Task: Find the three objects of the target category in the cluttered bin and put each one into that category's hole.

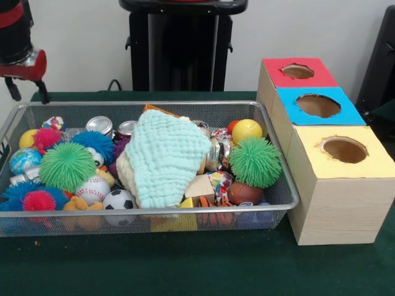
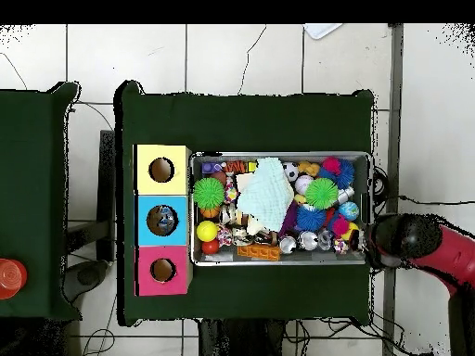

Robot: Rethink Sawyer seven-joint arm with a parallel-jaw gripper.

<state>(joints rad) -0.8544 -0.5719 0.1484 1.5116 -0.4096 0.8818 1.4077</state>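
Clutter fills the bin: I see a mint cloth and spiky balls crowding two cans; gripper hangs outside the rim, open and empty.

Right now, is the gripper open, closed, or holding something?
Gripper: open and empty, hanging above the bin's far corner, not touching any toy.

Arm: glossy black cylindrical shell with red bands, red collar at the wrist end. Pincer: two thin dark prongs below the red collar. Overhead: rounded black housing merging into a red link. Pedestal: black column, flat black top plate.
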